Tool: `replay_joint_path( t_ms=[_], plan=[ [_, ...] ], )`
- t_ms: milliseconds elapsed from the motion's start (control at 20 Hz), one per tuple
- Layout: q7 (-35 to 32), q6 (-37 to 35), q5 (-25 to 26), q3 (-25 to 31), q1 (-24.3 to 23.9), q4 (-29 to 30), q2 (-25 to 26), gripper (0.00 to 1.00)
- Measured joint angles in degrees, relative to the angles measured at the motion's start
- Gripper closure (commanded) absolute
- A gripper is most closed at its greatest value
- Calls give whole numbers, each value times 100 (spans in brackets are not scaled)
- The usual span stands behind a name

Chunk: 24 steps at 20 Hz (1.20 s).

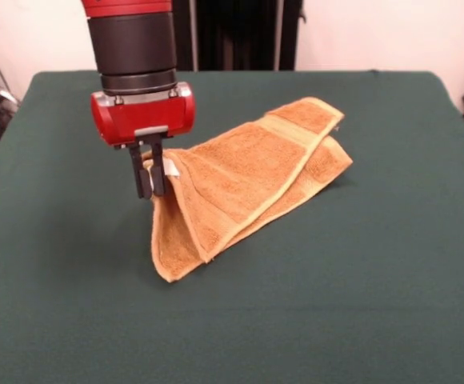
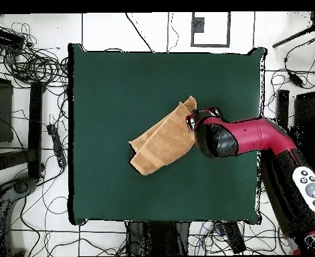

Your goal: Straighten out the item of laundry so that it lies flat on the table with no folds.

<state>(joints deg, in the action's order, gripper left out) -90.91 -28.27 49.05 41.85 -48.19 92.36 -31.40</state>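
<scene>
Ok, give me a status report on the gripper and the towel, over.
Gripper shut on the towel at one corner, lifting it. Towel folded double, far end resting on the table. Nothing in the way.

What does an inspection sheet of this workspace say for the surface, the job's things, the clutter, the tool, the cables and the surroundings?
Surface: green table, no damage seen.
Job's things: orange towel doubled over, one corner lifted off the table, the far end resting on it; not flat.
Clutter: nothing seen on the table.
Tool: tool on the red arm is shut on the towel's raised corner, beside a small white tag.
Cables: many loose cables on the floor around the table; none on the table.
Surroundings: pale wall and dark stand behind the table in the front view; tiled floor.
</scene>
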Motion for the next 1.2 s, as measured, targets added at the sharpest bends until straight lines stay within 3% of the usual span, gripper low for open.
replay_joint_path(
  t_ms=[650,1200],
  plan=[
    [0,-183,-13,335,17,-264,37,100],
    [0,-1405,-287,389,485,-964,57,100]
  ],
)
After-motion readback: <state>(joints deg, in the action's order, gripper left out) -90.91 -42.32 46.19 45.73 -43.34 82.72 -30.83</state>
